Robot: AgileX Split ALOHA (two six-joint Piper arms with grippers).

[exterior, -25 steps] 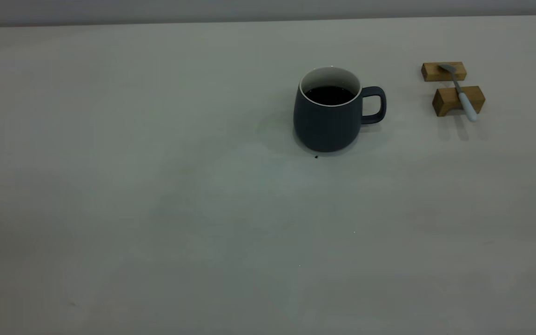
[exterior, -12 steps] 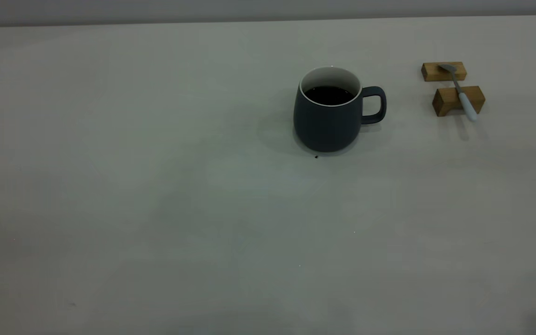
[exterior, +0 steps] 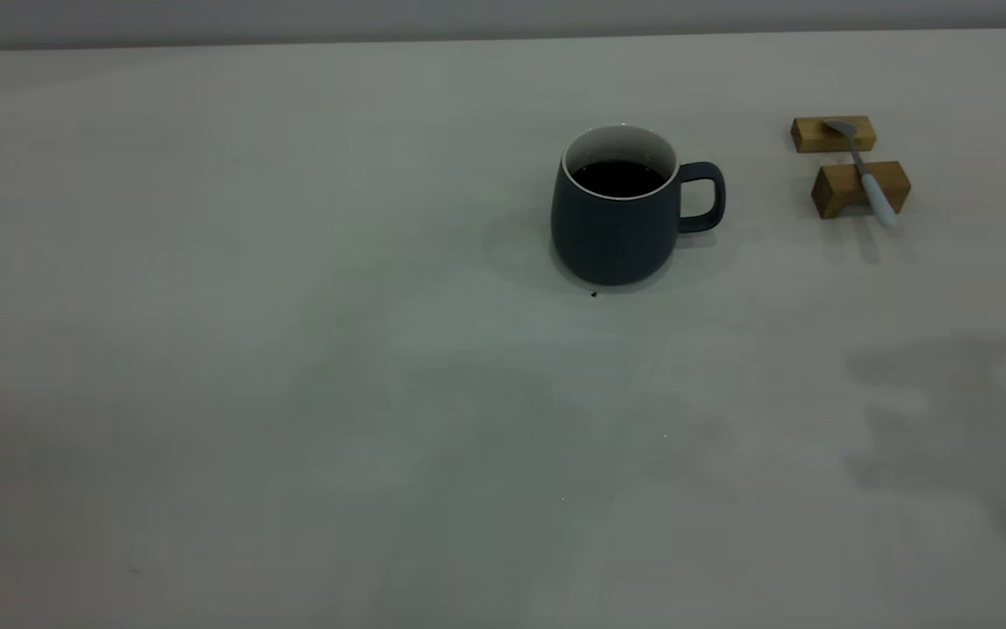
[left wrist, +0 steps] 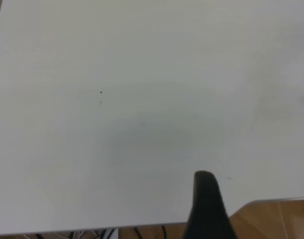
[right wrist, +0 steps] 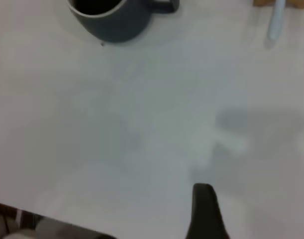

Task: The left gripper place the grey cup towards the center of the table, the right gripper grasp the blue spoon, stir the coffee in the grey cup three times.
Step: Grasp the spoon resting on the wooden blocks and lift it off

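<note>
- Two tools appear only in their own wrist views, each as one dark finger: left tool (left wrist: 206,209) above bare desk (exterior: 293,393) at its near edge, right tool (right wrist: 205,211) above the desk short of the cup; whether either is open or closed cannot be told.
- Grey cup (exterior: 615,208) stands upright right of the desk's centre, handle toward 3 o'clock, holding dark coffee (exterior: 618,178).
- Blue spoon (exterior: 866,176) lies across two wooden blocks (exterior: 859,187) at 3 o'clock from the cup, well apart, handle end nearest.
</note>
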